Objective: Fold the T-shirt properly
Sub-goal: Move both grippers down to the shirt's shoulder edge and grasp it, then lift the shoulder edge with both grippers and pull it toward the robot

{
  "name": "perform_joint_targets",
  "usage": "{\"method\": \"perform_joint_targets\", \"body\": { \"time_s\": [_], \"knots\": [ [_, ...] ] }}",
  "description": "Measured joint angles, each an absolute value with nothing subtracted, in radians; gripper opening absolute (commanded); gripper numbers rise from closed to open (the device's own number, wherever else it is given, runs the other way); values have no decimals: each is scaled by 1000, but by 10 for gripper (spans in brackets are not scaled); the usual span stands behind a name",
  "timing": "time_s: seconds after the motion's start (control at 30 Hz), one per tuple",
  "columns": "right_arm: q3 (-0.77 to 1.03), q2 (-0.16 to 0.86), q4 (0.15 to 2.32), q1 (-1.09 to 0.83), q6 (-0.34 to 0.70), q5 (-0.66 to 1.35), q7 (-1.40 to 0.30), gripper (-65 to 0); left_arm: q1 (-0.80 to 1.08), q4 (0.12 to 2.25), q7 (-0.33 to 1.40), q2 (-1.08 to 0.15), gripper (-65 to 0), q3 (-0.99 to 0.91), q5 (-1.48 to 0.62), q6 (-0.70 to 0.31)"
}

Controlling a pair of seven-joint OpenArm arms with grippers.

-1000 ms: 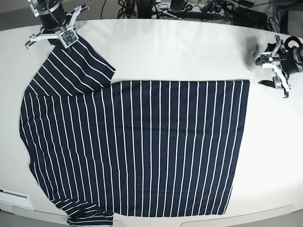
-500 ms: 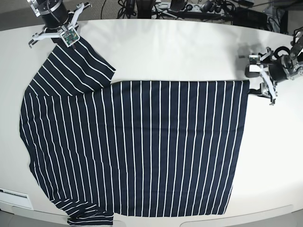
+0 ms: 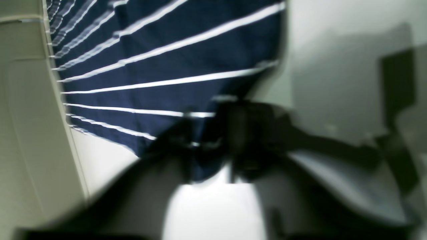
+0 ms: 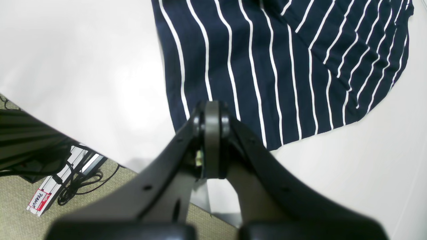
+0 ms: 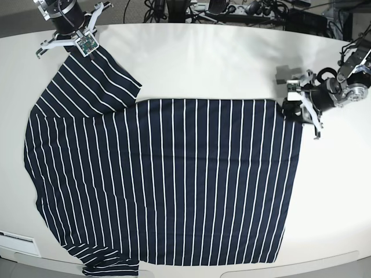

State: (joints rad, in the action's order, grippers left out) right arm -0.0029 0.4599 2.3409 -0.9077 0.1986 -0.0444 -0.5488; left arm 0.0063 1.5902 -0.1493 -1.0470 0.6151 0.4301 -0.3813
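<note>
One T-shirt, dark navy with thin white stripes, is spread flat on the white worktop, and two grippers are seen at its far edge. The garment is laid sideways in the base view, with its hem toward that view's right and one sleeve angled up toward the upper left; a second sleeve is partly seen at the bottom edge.

The left gripper is placed at the far hem corner of the shirt, on the right of the base view. The cloth there is drawn inward and bunched under the gripper. In the left wrist view the picture is blurred, but a fold of striped cloth is seen running in between the dark fingers, so the left gripper is judged to be closing on the T-shirt's corner.

The right gripper is set at the tip of the far sleeve, at the upper left of the base view. In the right wrist view its jaws are seen pressed together with no gap, right gripper just over the sleeve's edge; whether cloth is pinched between them cannot be told, since the tips are hidden by the gripper's own body.
</note>
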Motion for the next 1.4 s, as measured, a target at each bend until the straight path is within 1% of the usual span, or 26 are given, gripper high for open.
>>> {"method": "perform_joint_targets", "body": {
  "time_s": [0.07,0.13,0.17,0.2,0.3,0.43,0.47,0.5,0.6,0.67,0.73,0.83,0.9,1.2,1.27,1.33,1.4],
  "knots": [
    [-3,459,2341,-908,199,-45,-549,-537,8,1591,-122,-1044,-650,616,389,-373],
    [-3,459,2341,-907,212,-47,-548,-416,9,1591,-81,-1040,-650,616,379,-340],
    [-2,460,2341,-905,231,-51,-546,-368,9,1591,-59,-1038,-650,618,374,-319],
    [-3,459,2341,-905,246,-51,-545,-340,9,1591,-49,-1036,-650,620,371,-305],
    [-3,459,2341,-899,253,-51,-529,-333,11,1590,-39,-1036,-650,621,371,-287],
    [-2,459,2313,-826,252,-24,-511,-332,11,1590,-33,-1036,-650,621,371,-287],
    [-2,459,2277,-805,265,-1,-511,-332,11,1590,-33,-1036,-650,621,371,-287],
    [-2,459,2251,-793,300,6,-529,-332,11,1590,-33,-1037,-650,621,371,-287],
    [-4,458,2230,-800,377,62,-542,-330,11,1590,-28,-1036,-650,621,374,-287],
    [-4,456,2231,-797,398,82,-546,-330,11,1590,-30,-1036,-650,621,373,-287],
    [-4,453,2231,-797,395,77,-547,-329,11,1590,-29,-1036,-650,621,374,-287],
    [-4,454,2225,-797,359,68,-549,-270,11,1590,-28,-1037,-650,621,374,-287],
    [-4,453,2192,-794,356,58,-545,-257,11,1590,-30,-1037,-650,621,374,-287],
    [-4,453,2088,-789,340,63,-502,-258,11,1589,-29,-1036,-650,621,374,-287],
    [-4,454,2075,-788,336,64,-489,-268,10,1589,-29,-1036,-650,621,374,-287],
    [-4,454,2073,-780,336,60,-489,-297,11,1589,-29,-1036,-650,621,374,-287],
    [-4,453,2072,-768,337,24,-487,-304,10,1589,-29,-1036,-650,621,374,-287]
  ]
}}
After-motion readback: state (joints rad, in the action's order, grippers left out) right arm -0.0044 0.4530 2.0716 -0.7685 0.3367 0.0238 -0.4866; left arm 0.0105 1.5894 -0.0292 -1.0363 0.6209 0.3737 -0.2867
